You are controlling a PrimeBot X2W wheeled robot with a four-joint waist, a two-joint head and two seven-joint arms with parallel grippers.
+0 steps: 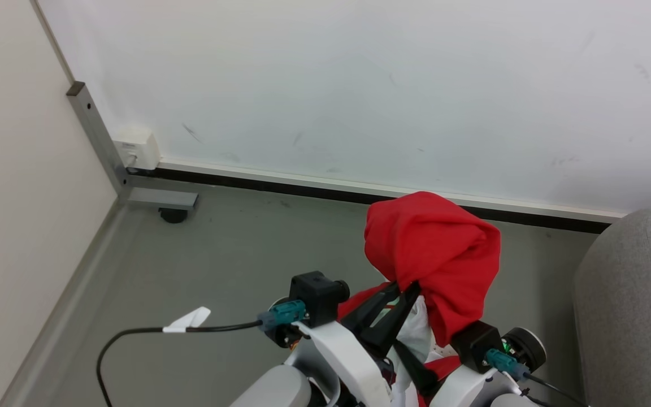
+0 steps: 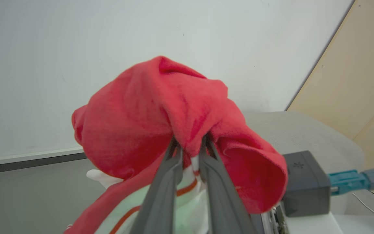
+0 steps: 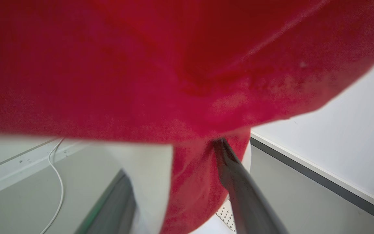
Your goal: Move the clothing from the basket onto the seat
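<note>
The left gripper [image 2: 190, 143] is pinched shut on the red clothing [image 1: 433, 249], held up above the floor [image 1: 235, 254], short of the grey seat [image 1: 636, 294] at the right. The right gripper [image 3: 170, 159] stands wide open (cloth hangs between its fingers [image 3: 239, 188]). Best carry it right, releasing only over the seat.

clothing bundle [image 1: 433, 249]: 1 | seat [image 1: 636, 305]: 1 | claws: 2, left claw [image 2: 190, 143], right claw [image 3: 172, 156] | wall box [image 1: 136, 147]: 1 | caster wheel [image 1: 173, 215]: 1
</note>
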